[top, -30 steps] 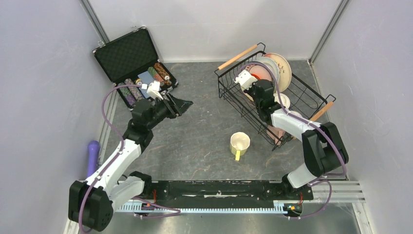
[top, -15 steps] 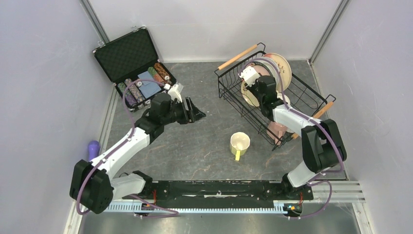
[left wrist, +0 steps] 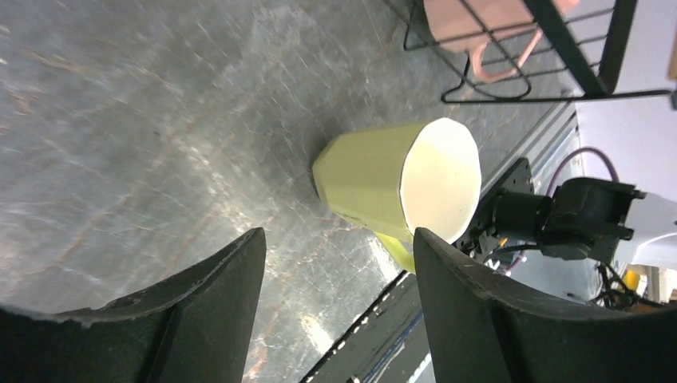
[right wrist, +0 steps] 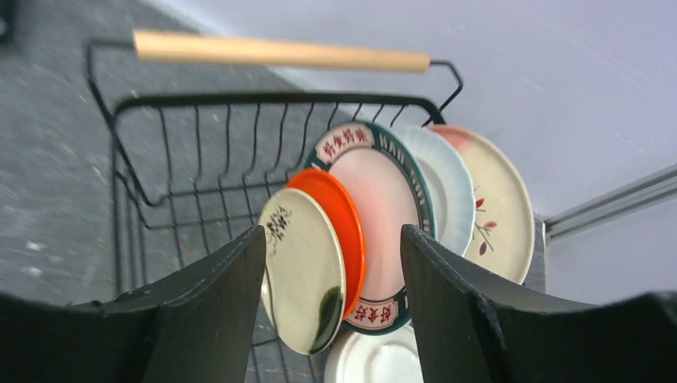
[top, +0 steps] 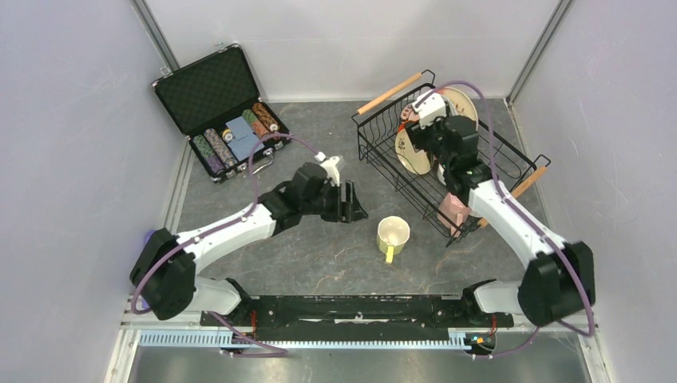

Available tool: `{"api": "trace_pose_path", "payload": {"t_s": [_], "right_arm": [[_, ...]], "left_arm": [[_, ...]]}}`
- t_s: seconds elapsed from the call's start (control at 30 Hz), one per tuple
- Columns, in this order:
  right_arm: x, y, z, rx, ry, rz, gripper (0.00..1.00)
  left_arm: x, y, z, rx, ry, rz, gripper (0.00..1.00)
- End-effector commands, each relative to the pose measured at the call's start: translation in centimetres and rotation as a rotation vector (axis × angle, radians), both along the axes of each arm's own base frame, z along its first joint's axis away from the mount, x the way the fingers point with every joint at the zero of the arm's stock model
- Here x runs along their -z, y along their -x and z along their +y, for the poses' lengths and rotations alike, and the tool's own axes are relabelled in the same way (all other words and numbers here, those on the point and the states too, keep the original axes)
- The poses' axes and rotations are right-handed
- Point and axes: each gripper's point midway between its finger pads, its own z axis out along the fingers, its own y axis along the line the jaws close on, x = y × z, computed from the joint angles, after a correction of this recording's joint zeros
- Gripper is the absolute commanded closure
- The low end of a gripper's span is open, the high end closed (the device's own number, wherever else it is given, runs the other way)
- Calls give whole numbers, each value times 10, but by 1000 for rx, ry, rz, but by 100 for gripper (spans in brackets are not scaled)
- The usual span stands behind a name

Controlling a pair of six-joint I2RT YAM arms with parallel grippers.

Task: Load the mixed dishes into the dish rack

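A yellow-green mug (top: 393,235) stands on the table in front of the dish rack (top: 361,137). My left gripper (top: 352,204) is open just left of the mug (left wrist: 383,179), which lies beyond its empty fingers (left wrist: 223,319). My right gripper (top: 423,136) hovers open over the rack, holding nothing. Upright in the rack (right wrist: 199,100) stand a cream black-spotted plate (right wrist: 303,279), an orange plate (right wrist: 347,215), a teal-rimmed plate (right wrist: 383,183), a white plate (right wrist: 451,183) and a pink-cream plate (right wrist: 495,207). A pink mug (top: 453,209) sits in the rack's near end.
A black case (top: 211,88) holding striped chips (top: 215,148) lies open at the back left. A white dish (right wrist: 375,359) rests low in the rack below the plates. The rack's wooden handles (right wrist: 279,52) stick out at both ends. Grey walls close in on three sides.
My left arm has swung right from the case toward the mug. My right gripper has opened and drawn back from the plates; the cream spotted plate now stands free in the rack.
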Motion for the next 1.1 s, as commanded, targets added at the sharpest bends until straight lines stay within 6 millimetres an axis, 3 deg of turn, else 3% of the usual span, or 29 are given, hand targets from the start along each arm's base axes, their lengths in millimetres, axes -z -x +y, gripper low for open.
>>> {"api": "trace_pose_path", "payload": {"t_s": [0.0,0.13,0.3,0.67,0.83,0.93,1.07], "right_arm": [[-40,33,8,-38,-224,-50,32],[-50,61,-1,-40,-249,-78,30],[-57,84,-9,-40,-238,-80,29],[-70,107,-9,-75,-281,-100,29],[-62,109,-15,-45,-268,-65,29],[-61,112,-13,-48,-299,-42,29],[-64,125,12,-178,-374,-10,28]], "left_arm": [[-4,6,-31,-9,0,12,26],[1,21,-53,33,-57,14,26],[18,21,-54,33,-183,18,30],[55,18,-62,41,-374,28,42],[63,21,-72,79,-333,42,73],[59,18,-69,67,-303,13,97],[38,9,-54,27,-263,-33,98]]}}
